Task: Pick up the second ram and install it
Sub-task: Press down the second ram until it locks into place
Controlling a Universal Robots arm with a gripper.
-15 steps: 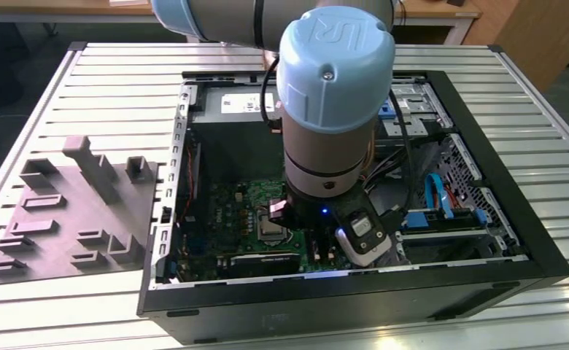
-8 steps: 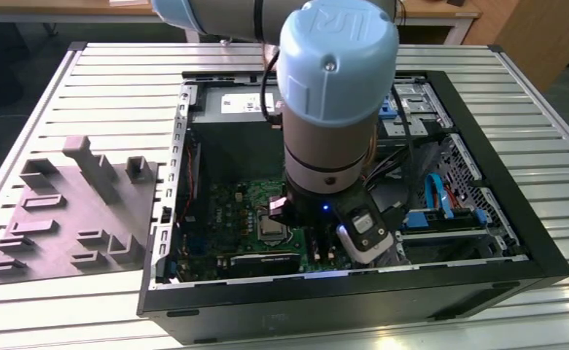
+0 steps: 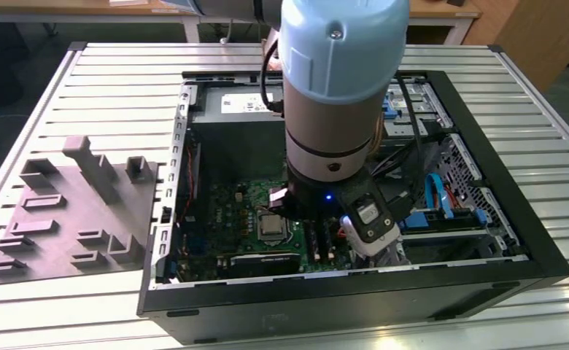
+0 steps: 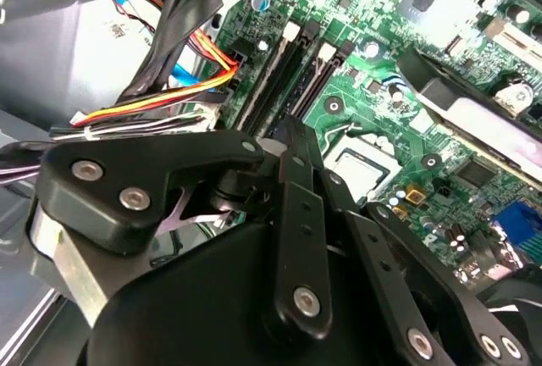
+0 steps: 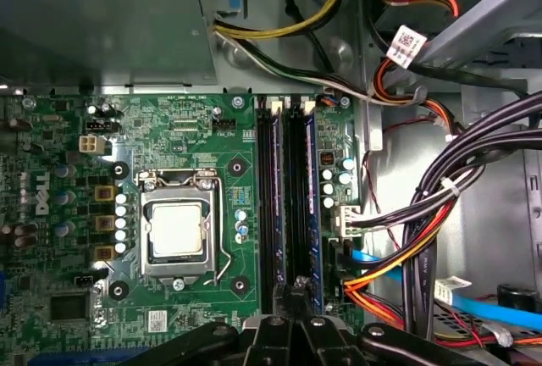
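I see the tool (image 5: 298, 319) down inside the computer case (image 3: 518, 240), directly over the motherboard's (image 5: 195, 137) slots. The second ram (image 5: 311, 205) stands seated in a slot, just beyond its tips. It grips nothing.

You've got the PC case (image 3: 479, 288) lying open on the slatted table (image 3: 109, 80), w/ the parts tray (image 3: 75, 215) beside it on the exterior view's left. Motherboard (image 3: 235, 200) sits on the case floor. The arm (image 3: 338, 95) reaches down into the case over the board. In the first wrist view, RAM slots (image 5: 288, 205) run just beside the CPU socket (image 5: 178, 230), cable bundle (image 5: 440, 213) on the slots' other side.
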